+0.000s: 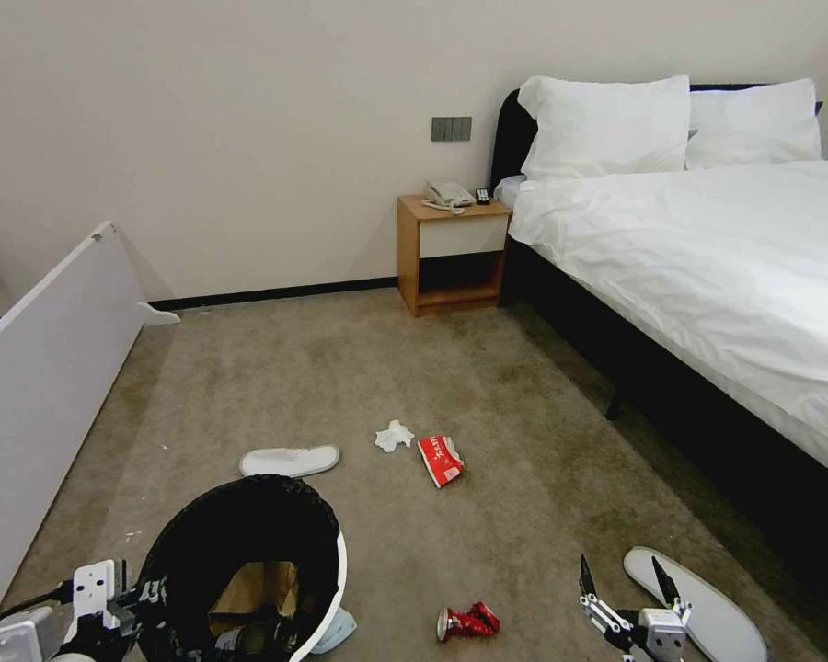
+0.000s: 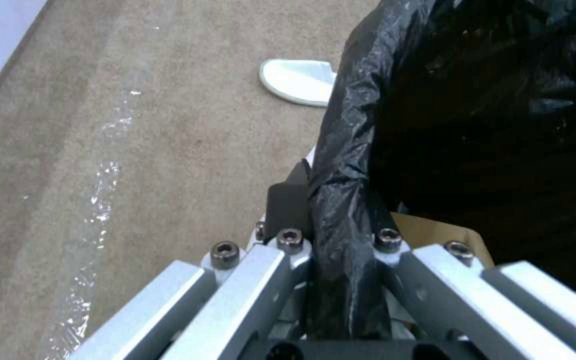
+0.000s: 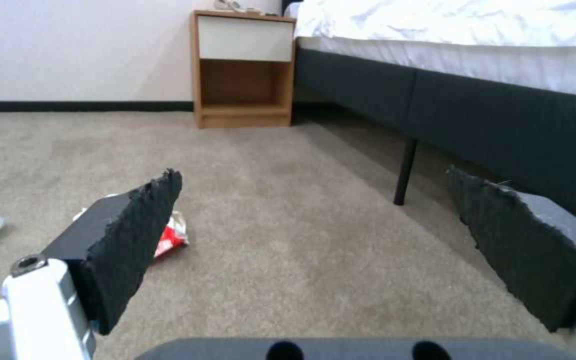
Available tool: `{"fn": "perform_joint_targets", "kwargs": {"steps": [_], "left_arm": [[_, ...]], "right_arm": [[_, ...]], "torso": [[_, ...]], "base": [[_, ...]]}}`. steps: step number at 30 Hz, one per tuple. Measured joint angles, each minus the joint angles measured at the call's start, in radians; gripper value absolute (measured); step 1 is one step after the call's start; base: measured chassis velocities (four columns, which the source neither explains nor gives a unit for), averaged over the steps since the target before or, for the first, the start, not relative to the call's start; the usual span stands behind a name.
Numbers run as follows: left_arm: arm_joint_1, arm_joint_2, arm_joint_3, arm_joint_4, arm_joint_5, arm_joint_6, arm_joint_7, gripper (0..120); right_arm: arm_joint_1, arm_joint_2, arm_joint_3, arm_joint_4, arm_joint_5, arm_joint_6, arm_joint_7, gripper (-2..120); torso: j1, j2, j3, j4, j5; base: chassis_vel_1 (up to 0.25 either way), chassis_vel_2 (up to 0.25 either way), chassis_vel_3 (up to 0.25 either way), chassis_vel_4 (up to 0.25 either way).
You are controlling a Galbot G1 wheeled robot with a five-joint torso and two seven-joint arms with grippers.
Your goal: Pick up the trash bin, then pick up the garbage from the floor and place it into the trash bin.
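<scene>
The left tool [image 2: 331,240] is clamped on the bag-lined rim of the trash bin [image 1: 327,588], which already has brown paper inside, so the collecting step is in hand. The right tool [image 1: 624,581] hangs with its pads spread wide, low over the carpet. The crushed red can [image 1: 467,622] lies just beside it, the nearest piece; reaching it calls for a short move toward the bin and down

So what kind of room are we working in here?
Most likely a hotel bedroom: a made-up bed with white pillows, a wooden nightstand holding a telephone, and disposable white slippers on the carpet.
</scene>
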Motion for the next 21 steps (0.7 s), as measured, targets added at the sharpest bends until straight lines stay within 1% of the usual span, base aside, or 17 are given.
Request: {"fn": "perform_joint_targets", "kwargs": {"steps": [8, 16, 19, 20, 21], "left_arm": [[0.0, 0.002, -0.001, -0.001, -0.004, -0.001, 0.0, 3], [-0.001, 0.002, -0.002, -0.001, -0.005, -0.001, -0.002, 3], [0.0, 0.005, -0.004, -0.003, -0.007, -0.001, -0.003, 3], [0.001, 0.007, -0.006, -0.005, -0.011, -0.001, -0.005, 3], [0.001, 0.007, -0.006, -0.005, -0.011, -0.001, -0.005, 3]], "right_arm": [[-0.004, 0.0, -0.01, 0.001, -0.024, -0.001, 0.005, 100], [-0.001, 0.0, -0.018, -0.007, -0.041, -0.025, 0.0, 100], [0.0, -0.005, -0.02, -0.002, -0.032, -0.058, -0.021, 100], [0.004, -0.031, -0.021, 0.008, -0.019, -0.088, -0.039, 100], [0.004, -0.031, -0.021, 0.008, -0.019, -0.088, -0.039, 100]], "torso": [[0.0, 0.0, 0.0, -0.0001, 0.0], [0.0, 0.0, 0.0, 0.0, 0.0], [0.0, 0.0, 0.0, -0.0003, 0.0002], [0.0, 0.0, 0.0, -0.0001, 0.0], [0.0, 0.0, 0.0, -0.0001, 0.0]], "base": [[0.0, 0.0, 0.0, 0.0], [0.0, 0.0, 0.0, 0.0], [0.0, 0.0, 0.0, 0.0], [0.0, 0.0, 0.0, 0.0], [0.0, 0.0, 0.0, 0.0]]}}
